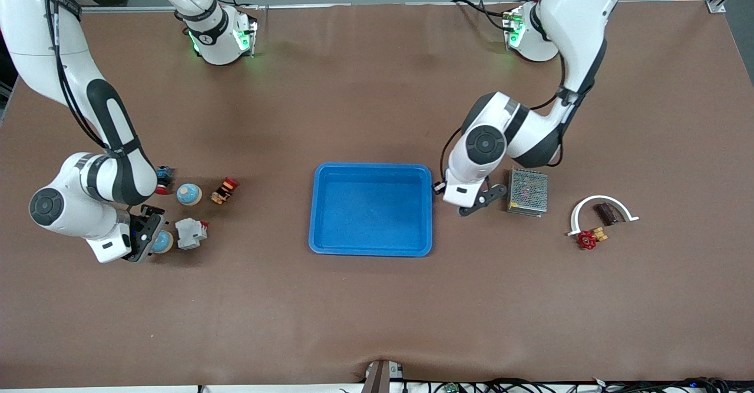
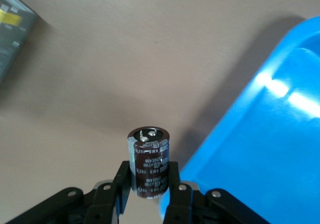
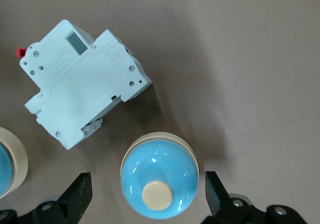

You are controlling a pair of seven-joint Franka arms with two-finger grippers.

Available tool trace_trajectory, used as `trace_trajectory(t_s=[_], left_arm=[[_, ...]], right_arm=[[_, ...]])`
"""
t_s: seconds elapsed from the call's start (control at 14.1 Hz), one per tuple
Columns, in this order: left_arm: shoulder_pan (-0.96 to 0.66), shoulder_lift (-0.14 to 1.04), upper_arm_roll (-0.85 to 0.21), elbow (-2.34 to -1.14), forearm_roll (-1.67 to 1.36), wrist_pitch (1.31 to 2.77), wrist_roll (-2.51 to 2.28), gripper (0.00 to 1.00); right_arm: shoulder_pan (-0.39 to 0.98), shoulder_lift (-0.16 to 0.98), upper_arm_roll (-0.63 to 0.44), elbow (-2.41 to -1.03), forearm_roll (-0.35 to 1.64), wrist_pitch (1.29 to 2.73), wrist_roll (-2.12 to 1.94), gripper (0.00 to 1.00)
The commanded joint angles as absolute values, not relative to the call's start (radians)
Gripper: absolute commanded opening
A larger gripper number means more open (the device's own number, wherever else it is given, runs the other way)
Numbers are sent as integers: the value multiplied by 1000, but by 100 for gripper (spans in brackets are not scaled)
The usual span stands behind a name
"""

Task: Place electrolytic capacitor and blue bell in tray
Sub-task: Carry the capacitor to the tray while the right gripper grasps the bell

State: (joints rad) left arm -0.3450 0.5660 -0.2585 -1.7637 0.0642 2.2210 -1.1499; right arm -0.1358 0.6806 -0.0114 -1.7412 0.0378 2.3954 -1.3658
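Electrolytic capacitor (image 2: 149, 161): dark brown can, upright in the left pincer (image 2: 150, 184), fingers closed on its lower sleeve. Front view: left pincer (image 1: 471, 203) hangs just beside the tray (image 1: 370, 169), between its rim and a grey mesh box (image 1: 528, 191); right pincer (image 1: 148, 237) sits low at a blue bell (image 1: 163, 241), beside a white circuit breaker (image 1: 191, 233); a second blue bell (image 1: 189, 194) lies farther from the camera. Left wrist view: capacitor over bare table beside the tray (image 2: 260, 149); judged light, rigid, its smooth sleeve liable to slip. Right wrist view: right pincer (image 3: 148, 193) wide open, fingers either side of the blue bell (image 3: 159, 176), holding nothing; glossy dome judged slippery, best gripped low at the cream base rim.
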Motion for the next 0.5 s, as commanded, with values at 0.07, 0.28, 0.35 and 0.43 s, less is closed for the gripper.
trace_trajectory(t_s=[0.07, 0.28, 0.35, 0.43], left_arm=[[-417, 661, -253, -1631, 75, 2198, -1275, 0], [-480, 712, -253, -1598, 74, 2207, -1308, 0], [-488, 724, -253, -1594, 74, 2210, -1313, 0], [-491, 736, -253, -1585, 74, 2221, -1315, 0]], right_arm=[[-155, 703, 5, -1741, 57, 2427, -1388, 100], [-156, 707, 6, -1741, 57, 2427, -1388, 100], [-156, 709, 6, -1741, 57, 2427, -1388, 100], [-156, 707, 6, -1741, 58, 2427, -1388, 100]])
